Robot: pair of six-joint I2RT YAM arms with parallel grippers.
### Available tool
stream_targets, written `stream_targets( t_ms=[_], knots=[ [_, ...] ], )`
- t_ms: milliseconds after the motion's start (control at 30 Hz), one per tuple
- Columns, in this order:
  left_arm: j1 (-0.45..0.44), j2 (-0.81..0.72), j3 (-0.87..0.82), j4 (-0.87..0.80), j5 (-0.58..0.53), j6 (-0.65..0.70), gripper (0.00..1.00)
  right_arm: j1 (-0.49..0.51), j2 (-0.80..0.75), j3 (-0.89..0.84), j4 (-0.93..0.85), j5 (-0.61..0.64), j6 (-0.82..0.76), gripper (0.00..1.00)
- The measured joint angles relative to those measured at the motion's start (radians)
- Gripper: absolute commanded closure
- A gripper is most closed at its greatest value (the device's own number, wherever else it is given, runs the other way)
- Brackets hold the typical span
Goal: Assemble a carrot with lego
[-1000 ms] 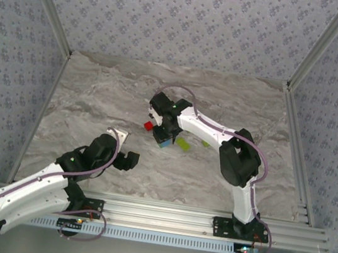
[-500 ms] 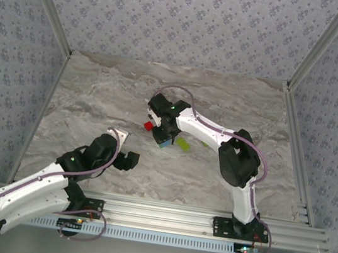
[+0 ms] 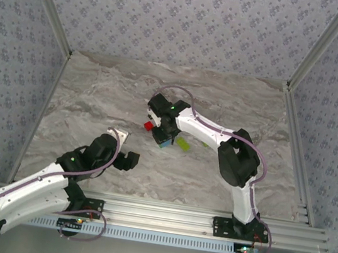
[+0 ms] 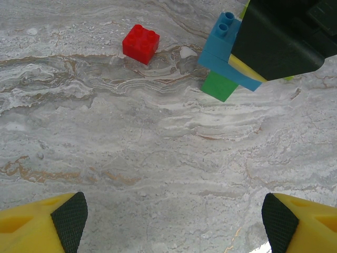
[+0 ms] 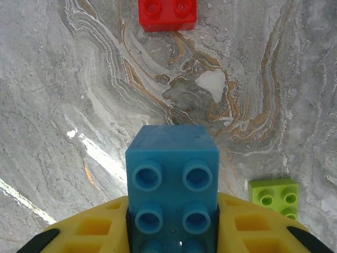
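My right gripper (image 3: 164, 130) is clamped on the half-built carrot (image 5: 172, 179), a small stack of light-blue plastic studded bricks with a green brick (image 4: 220, 85) at its low end. I hold it tilted, low over the grey stone-look tabletop (image 3: 96, 103), near the middle. I cannot tell if the green end touches the tabletop. The small red studded brick (image 5: 167, 13) lies flat close by, on the side toward the left edge, not touching the stack. A lime-green studded brick (image 5: 274, 197) lies near, toward the right edge. My left gripper (image 4: 174, 221) has its fingers wide apart, holds nothing, and hangs closer to the near edge. I think the step in hand is pressing the blue bricks down onto the green brick. Next I should finish pressing the stack straight down before I let go, so it snaps on and does not slide away
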Motion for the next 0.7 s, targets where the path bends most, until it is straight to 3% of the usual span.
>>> stream_targets(
  t_ms=[700],
  knots=[
    [0.0, 0.0, 0.0, 0.0, 0.0, 0.0, 0.11, -0.004, -0.035, 0.002, -0.002, -0.011, -0.011, 0.72]
  ],
)
